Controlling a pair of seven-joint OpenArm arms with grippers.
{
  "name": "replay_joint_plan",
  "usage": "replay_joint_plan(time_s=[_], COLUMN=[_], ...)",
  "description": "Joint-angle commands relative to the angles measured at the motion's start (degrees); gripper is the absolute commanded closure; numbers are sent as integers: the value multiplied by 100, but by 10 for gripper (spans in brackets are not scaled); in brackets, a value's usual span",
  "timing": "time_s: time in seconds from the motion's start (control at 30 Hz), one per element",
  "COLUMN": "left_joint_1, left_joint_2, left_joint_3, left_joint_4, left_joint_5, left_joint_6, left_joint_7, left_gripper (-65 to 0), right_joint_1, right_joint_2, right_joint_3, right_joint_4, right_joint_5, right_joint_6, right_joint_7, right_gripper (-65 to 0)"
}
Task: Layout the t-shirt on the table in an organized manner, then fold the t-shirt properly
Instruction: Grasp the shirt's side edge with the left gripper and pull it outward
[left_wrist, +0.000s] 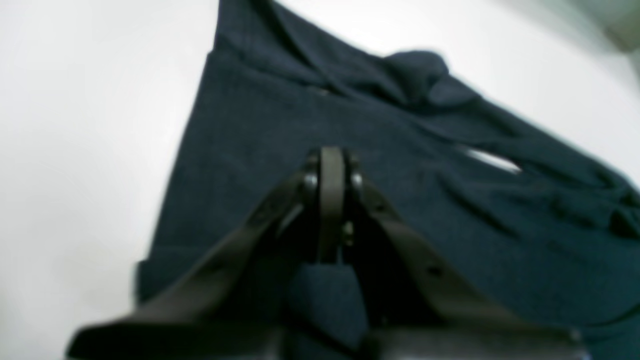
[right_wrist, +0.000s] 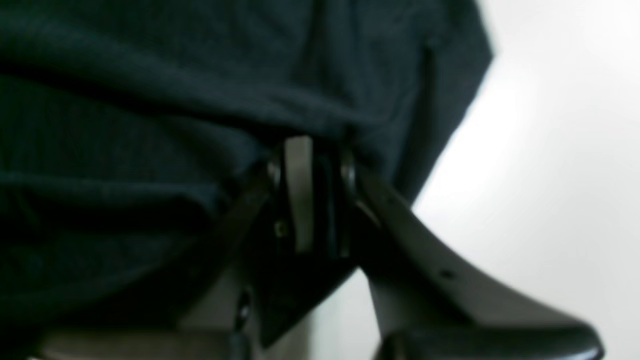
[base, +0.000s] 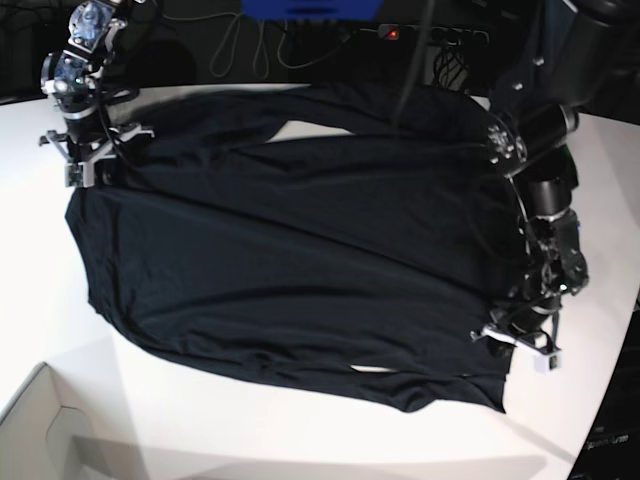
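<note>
T-shirt (base: 300, 260) spread across white table (base: 300, 440), mostly flat, ripples near hem; layout nearly done, no fold made yet by look of it. Left gripper (base: 520, 345) pinched shut on shirt edge at one corner; right gripper (base: 88, 165) clamped on fabric at opposite corner. Cardboard box (base: 45, 430) beside table's near edge. Cables (base: 290, 45) behind table, dark room.

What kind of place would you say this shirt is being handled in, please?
Probably a robotics lab or test bench, not a home. Two black robot arms work over a bare white table, the black t-shirt is the only cloth, and loose cables hang behind.
</note>
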Motion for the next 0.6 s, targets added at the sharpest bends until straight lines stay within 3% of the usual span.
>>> replay_joint_plan(time_s=[0.0,0.13,0.27,0.4,0.57], left_joint_1=[-28,869,1880,2522,2750], left_joint_2=[-26,18,27,27,10], left_joint_3=[0,0,0,0,0], left_joint_4=[429,2090,3101,3163,2741], left_joint_5=[-260,-753,-1280,-1500,-1500], left_joint_6=[-54,-54,-54,-54,-54], left_joint_7=[13,893,1306,1297,1183], left_gripper=[-1,-1,-1,-1,-1], right_joint_1=[31,101,163,189,180], right_joint_2=[47,38,-164,-331,-358], right_joint_3=[15,59,191,217,217], right_joint_4=[231,582,881,1145,1453], right_joint_5=[116,125,125,125,125], right_joint_6=[29,29,29,29,29], right_joint_7=[184,184,202,184,175], right_gripper=[-85,-85,-85,-85,-85])
